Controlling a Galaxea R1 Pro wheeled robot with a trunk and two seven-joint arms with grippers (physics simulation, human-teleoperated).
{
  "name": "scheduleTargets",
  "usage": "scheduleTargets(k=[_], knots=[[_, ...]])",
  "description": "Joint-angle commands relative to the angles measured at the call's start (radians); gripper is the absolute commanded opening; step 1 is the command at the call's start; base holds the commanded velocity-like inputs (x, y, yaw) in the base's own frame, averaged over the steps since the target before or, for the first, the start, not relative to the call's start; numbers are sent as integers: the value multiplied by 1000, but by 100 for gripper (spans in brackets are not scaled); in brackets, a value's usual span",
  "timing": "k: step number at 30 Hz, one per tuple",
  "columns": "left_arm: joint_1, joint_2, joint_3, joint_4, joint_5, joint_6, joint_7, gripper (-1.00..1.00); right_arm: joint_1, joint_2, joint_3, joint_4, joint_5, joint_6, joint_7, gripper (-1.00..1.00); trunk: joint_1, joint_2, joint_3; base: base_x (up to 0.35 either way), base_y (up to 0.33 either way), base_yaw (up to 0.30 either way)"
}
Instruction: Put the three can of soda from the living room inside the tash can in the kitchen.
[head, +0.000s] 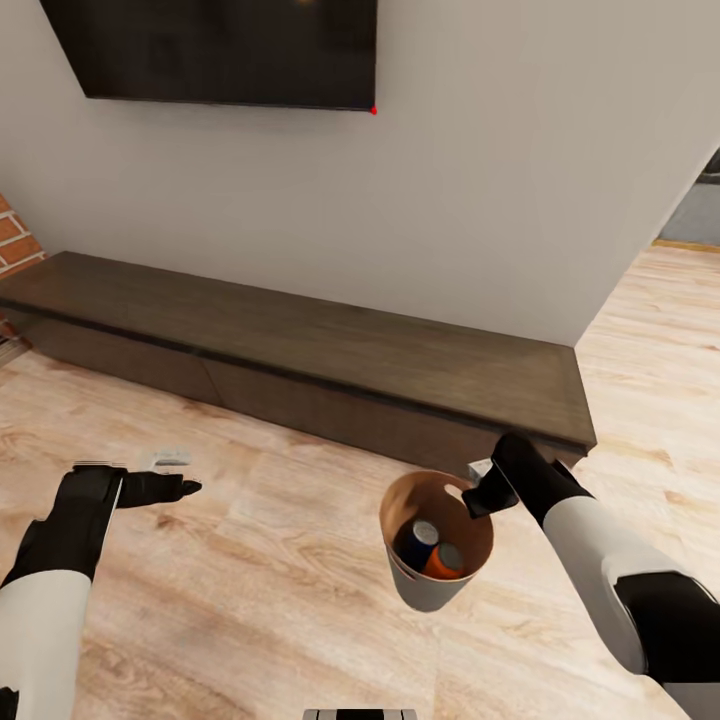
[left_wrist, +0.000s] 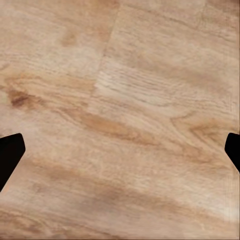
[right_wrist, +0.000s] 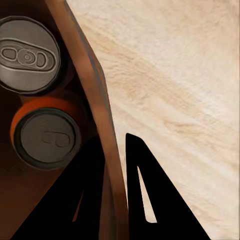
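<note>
Right gripper: the right gripper (head: 487, 492) was pinched onto the rim of the tash can (head: 432, 590), 1 finger inside the wall and 1 outside, as the right wrist view showed (right_wrist: 117, 200).
Tash can: the pale grey bucket with its brown inside hung in the air from that grip, above the wood floor (head: 270, 600) and just in front of the low cabinet.
Cans inside: 2 cans stood in the bucket, a dark blue can (head: 417, 541) and an orange can (head: 447, 562), touching side by side; the right wrist view showed their silvery tops, the orange one (right_wrist: 46, 136) nearer the fingers and the other (right_wrist: 29, 55) beyond it.
Third can: I could not tell where it was.
Left gripper: the left gripper (head: 170, 488) was held out over the floor, holding nothing; the left wrist view showed its 2 dark fingertips (left_wrist: 10, 155) wide apart at opposite edges, bare boards between them.
Room: a long dark wood low cabinet (head: 300, 350) ran along the pale wall under a wall TV (head: 215, 50); red brick (head: 15, 240) showed at the left edge.
</note>
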Motion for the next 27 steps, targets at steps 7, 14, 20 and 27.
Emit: scheduleTargets(k=[7, 14, 20, 27], knots=[[62, -12, 4, -5, 8, -6, 5, 100, 58, 1, -8, -5, -40, -45, 4, -100, 0, 0, -1, 12, 0, 85], [89, -16, 8, 15, 52, -68, -1, 100, 70, 3, -51, -8, -42, -65, 4, -100, 0, 0, -4, 1, 0, 219], [121, -15, 9, 14, 208, -155, -4, 100, 71, 13, -87, -44, -42, -68, 3, -100, 0, 0, -7, 0, 0, 229], [269, -16, 9, -44, 243, -218, -60, 100, 72, 17, -100, -50, -42, -75, 3, -100, 0, 0, -11, 0, 0, 230]])
